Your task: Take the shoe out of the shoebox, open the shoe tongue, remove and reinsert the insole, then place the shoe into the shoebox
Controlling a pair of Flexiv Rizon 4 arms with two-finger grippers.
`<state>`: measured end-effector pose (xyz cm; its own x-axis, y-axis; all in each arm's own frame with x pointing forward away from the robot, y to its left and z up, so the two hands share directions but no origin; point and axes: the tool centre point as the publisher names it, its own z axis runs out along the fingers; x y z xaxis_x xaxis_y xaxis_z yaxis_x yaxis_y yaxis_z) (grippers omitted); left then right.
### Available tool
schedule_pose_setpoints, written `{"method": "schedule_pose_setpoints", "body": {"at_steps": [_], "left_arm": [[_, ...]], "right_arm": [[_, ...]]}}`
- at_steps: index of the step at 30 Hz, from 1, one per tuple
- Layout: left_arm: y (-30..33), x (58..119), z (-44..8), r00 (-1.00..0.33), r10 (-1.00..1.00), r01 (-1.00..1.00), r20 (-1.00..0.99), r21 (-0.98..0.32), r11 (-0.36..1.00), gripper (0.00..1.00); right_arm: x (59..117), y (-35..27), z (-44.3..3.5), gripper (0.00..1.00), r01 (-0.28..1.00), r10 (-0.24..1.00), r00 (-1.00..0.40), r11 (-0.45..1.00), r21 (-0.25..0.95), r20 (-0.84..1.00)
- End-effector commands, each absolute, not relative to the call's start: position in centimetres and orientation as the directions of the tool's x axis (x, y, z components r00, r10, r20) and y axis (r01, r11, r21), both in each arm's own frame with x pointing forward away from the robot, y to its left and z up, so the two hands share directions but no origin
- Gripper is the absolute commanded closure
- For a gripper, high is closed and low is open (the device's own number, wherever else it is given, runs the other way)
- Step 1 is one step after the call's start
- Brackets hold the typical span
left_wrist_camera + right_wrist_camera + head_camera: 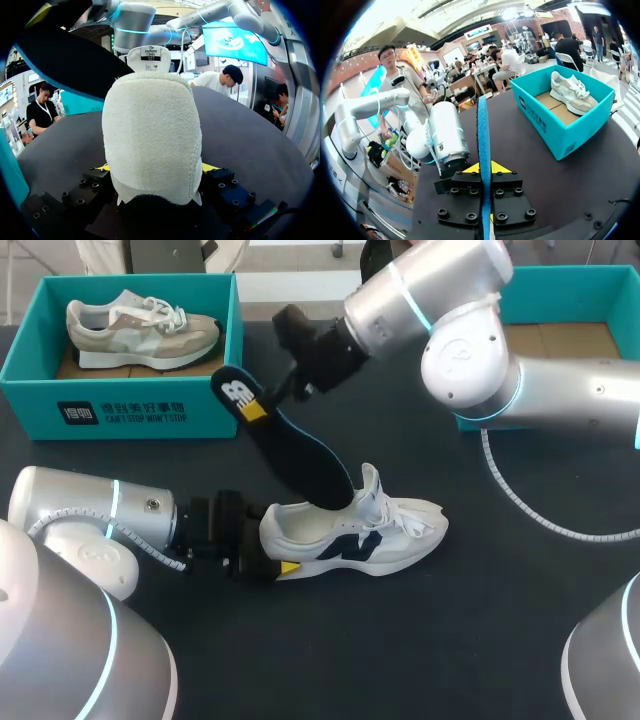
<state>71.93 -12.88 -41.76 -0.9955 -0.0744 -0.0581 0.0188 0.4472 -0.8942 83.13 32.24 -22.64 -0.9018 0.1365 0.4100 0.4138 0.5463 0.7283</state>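
Observation:
A white shoe [385,535] with a navy logo lies on its sole on the black table, toe pointing right. My left gripper [272,562] is shut on its heel: the fuzzy white heel [150,135] fills the gap between the yellow fingertips [103,167]. A dark insole [300,455] with a blue edge slants up out of the shoe's opening, its front end inside the shoe. Above and left of the shoe, my right gripper [262,400] is shut on the insole's heel end. In the right wrist view the insole [483,135] stands edge-on between the right gripper's [483,169] yellow tips.
A teal shoebox [130,410] at the back left holds a beige shoe [140,328]; the same shoebox [555,132] and beige shoe [572,92] show in the right wrist view. A second teal box [565,280] stands at the back right behind my right arm. A white coiled cable [520,505] trails over the table.

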Motion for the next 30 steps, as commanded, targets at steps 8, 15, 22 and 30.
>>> {"method": "schedule_pose_setpoints", "body": {"at_steps": [8,15,22,30], "left_arm": [[-13.0,71.8,-42.0,-0.996,-0.074,0.018,-0.058,-0.893,0.450,1.00],[-13.0,71.8,-42.0,-0.996,-0.074,0.018,-0.058,-0.893,0.450,1.00],[-13.0,71.8,-42.0,-0.996,-0.074,0.018,-0.058,-0.893,0.450,1.00],[-13.0,71.8,-42.0,-0.996,-0.074,0.018,-0.058,-0.893,0.450,1.00]], "right_arm": [[84.3,30.9,-16.1,1.00,0.555,0.163,-0.832,0.256,0.792,0.530],[82.9,29.5,-11.8,1.00,0.594,0.093,-0.805,0.132,0.794,0.586],[80.1,27.9,-9.2,1.00,0.637,0.120,-0.771,0.115,0.762,0.626],[75.8,26.9,-7.2,1.00,0.654,0.145,-0.753,0.063,0.754,0.641]]}}
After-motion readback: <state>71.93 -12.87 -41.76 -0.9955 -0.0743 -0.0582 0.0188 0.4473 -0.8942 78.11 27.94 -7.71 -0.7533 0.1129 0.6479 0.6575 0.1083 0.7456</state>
